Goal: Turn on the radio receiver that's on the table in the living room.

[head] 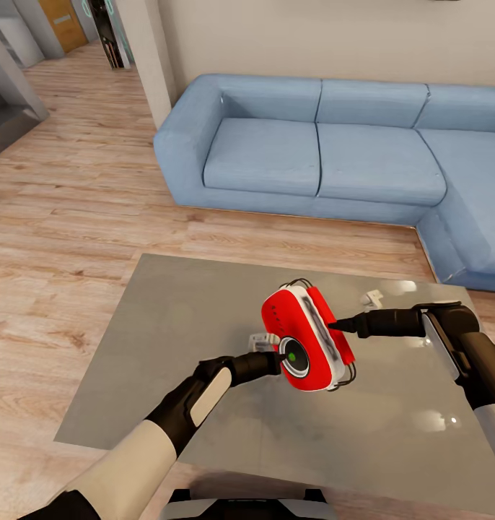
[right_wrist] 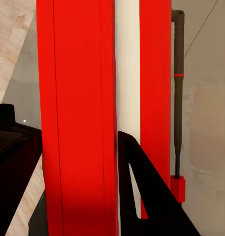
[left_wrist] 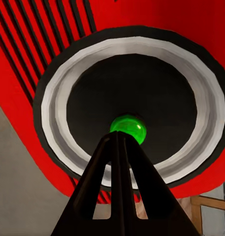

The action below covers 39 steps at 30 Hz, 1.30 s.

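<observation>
Living room: light wood plank floor, blue L-shaped sofa with matte fabric cushions, pale wall behind.

Table: low, rectangular, glossy grey top that mirrors ceiling lights; smooth and probably slippery. Small white object on its far right part, too small to identify.

Radio receiver: red rounded-rectangular shell, white trim band, ribbed grille lines beside a round black-and-white dial with a glossy green centre. Thin dark rod antenna along one edge. Hard moulded plastic by appearance. Position: tilted above the tabletop, dial face turned toward the robot, apparently clear of the surface.

Right gripper: fingers on either side of the radio's edge, clamped on the red casing.

Left gripper: fingers together into one point, tip at or touching the green centre.

Hazards, judged:
- Smooth casing held by a narrow pinch; a push on the dial could pivot or slide the radio out of the right grip.
- Off-centre press could skid off the domed green button.
- A drop onto the hard top could send the radio sliding.
</observation>
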Motion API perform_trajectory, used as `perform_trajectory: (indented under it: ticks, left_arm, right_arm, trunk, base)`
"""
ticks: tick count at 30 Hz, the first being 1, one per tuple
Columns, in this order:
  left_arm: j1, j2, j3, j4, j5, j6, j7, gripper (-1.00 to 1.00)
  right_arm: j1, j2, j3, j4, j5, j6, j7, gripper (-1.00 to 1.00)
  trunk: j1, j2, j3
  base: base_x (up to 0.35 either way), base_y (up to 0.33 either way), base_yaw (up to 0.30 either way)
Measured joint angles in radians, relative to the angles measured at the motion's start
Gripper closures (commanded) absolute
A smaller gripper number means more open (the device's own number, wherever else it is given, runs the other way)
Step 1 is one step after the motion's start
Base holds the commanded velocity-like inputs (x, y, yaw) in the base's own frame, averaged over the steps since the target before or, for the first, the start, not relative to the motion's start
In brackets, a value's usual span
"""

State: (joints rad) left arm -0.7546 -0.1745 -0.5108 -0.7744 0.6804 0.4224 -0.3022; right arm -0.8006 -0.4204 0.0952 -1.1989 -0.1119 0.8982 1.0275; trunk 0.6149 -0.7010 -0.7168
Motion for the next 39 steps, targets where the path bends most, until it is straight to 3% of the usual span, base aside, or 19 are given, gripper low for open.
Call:
perform_trajectory:
  ticks: [13,18,25,27,29,32,35,39]
  left_arm:
    - [0.0,0.0,0.0,-0.006,0.007,-0.008,-0.001,1.0]
    - [0.001,0.0,-0.002,-0.052,0.01,0.005,-0.007,1.0]
    - [0.0,0.0,-0.006,-0.119,0.005,0.109,-0.004,1.0]
    - [0.0,0.0,-0.006,-0.122,0.002,0.118,-0.004,1.0]
    - [0.0,0.0,-0.006,-0.124,0.001,0.122,-0.003,1.0]
    - [0.0,0.0,-0.006,-0.124,0.0,0.125,-0.003,1.0]
    - [0.0,0.0,-0.006,-0.125,-0.001,0.125,-0.002,1.0]
    - [0.0,0.0,-0.007,-0.125,-0.002,0.125,-0.002,1.0]
  right_arm:
    - [0.0,0.0,0.0,0.001,0.002,-0.001,-0.004,1.0]
    - [0.0,0.0,0.0,0.008,0.006,-0.006,-0.021,1.0]
    - [0.0,0.0,0.0,0.012,0.099,-0.005,-0.116,1.0]
    - [0.0,0.002,0.001,0.013,0.148,-0.015,-0.149,1.0]
    - [0.0,0.009,-0.001,0.014,0.147,-0.001,-0.176,1.0]
    - [0.0,0.014,-0.005,0.019,0.182,-0.009,-0.244,1.0]
    - [0.0,0.016,-0.004,0.044,0.181,-0.005,-0.313,1.0]
    - [0.0,0.017,-0.002,0.059,0.171,-0.002,-0.329,1.0]
  trunk:
    - [0.0,0.0,0.0]
    - [0.0,0.0,0.0]
    - [0.0,0.0,0.0]
    - [0.0,0.0,0.0]
    - [0.0,0.0,0.0]
    - [0.0,0.0,0.0]
    - [0.0,0.0,0.0]
    - [0.0,0.0,0.0]
  base:
    - [0.0,0.0,0.0]
    - [0.0,0.0,0.0]
    - [0.0,0.0,0.0]
    - [0.0,0.0,0.0]
    - [0.0,0.0,0.0]
    - [0.0,0.0,0.0]
    - [0.0,0.0,0.0]
    - [0.0,0.0,0.0]
